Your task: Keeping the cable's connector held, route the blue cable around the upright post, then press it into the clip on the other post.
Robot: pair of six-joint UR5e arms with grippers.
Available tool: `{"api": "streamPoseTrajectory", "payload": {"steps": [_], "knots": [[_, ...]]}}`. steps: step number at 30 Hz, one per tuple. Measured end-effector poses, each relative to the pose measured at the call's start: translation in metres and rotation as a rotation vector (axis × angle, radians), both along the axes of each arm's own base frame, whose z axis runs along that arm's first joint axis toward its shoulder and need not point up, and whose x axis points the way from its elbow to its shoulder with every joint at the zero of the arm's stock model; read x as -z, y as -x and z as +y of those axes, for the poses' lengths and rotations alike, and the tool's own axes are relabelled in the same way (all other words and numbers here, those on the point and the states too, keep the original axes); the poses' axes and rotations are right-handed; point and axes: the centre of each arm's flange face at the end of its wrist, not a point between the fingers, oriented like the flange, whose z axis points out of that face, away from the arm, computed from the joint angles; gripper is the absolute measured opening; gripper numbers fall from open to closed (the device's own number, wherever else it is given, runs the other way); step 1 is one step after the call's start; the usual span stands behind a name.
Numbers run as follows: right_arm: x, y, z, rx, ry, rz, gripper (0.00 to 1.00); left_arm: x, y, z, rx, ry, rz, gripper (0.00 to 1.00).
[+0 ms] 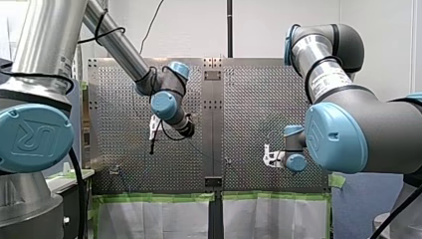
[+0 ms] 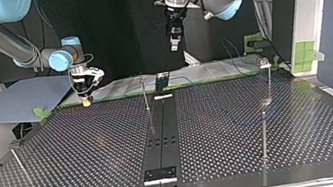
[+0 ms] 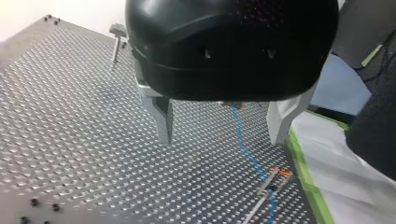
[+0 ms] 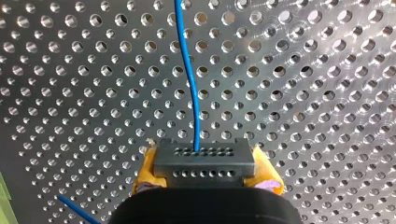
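Right gripper (image 4: 205,170) pinches the connector (image 4: 204,156).
Blue cable (image 4: 189,70) leaves the connector in front of the perforated panel (image 3: 70,116); left gripper (image 3: 220,123) jaws spread wide.

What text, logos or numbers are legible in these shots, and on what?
"UR": logo on the blue joint cap of my left arm, front view.
Sticker on my right arm: print too blurred to read.
Nothing else legible.
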Motion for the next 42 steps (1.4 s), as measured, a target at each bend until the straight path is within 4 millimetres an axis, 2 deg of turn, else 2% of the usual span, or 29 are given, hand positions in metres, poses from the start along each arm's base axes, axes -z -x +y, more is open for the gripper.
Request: {"api": "streamPoseTrajectory", "payload": {"steps": [7, 16, 24, 32, 42], "knots": [[0.000, 0.001, 0.000, 0.001, -0.001, 0.001, 0.00, -0.025, 0.003, 0.002, -0.012, 0.103, -0.070, 0.98], [-0.001, 0.001, -0.002, 0.001, 0.002, 0.001, 0.00, -0.036, 0.021, 0.017, -0.037, 0.220, -0.122, 0.98], [-0.001, 0.000, -0.001, -0.006, 0.002, 0.001, 0.00, -0.045, 0.038, 0.033, -0.076, 0.239, -0.195, 0.98], [-0.001, -0.002, 0.000, -0.012, 0.003, 0.017, 0.00, -0.057, 0.036, 0.034, -0.077, 0.268, -0.266, 0.98], [-0.001, -0.004, 0.001, -0.024, 0.003, 0.047, 0.00, -0.060, 0.032, 0.032, -0.068, 0.268, -0.302, 0.98]]}}
